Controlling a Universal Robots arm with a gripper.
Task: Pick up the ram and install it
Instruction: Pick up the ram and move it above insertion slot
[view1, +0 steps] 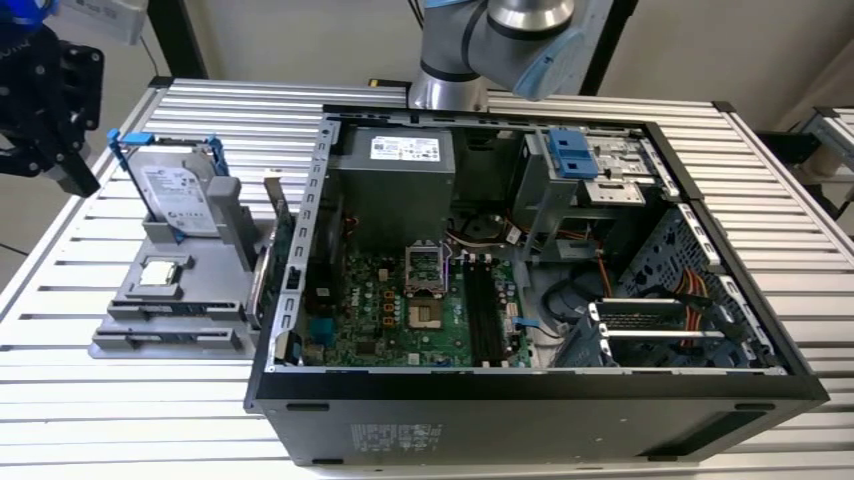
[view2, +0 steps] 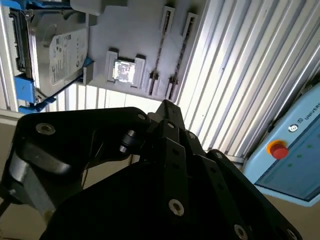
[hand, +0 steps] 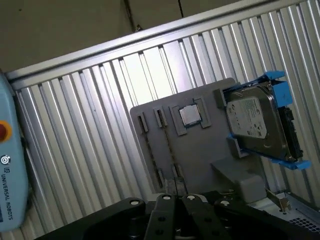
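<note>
Exterior view put my gripper (view1: 47, 160) beside the gray holder (view1: 134, 345); I couldn't tell its grip. Hard drive (view1: 180, 195), CPU chip (view1: 162, 272) and ram (hand: 169, 145) sat in it.

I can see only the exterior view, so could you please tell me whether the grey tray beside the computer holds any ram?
Observer: It looks so. In both wrist views, two thin ram sticks stand on edge in side-by-side slots of the grey tray, next to the square chip.
Operator: Thank you. Is there anything at the table's edge on that side that I am missing?
Observer: Yes. In the second wrist view, a light blue control box with a red button shows at the edge of the table.
</note>
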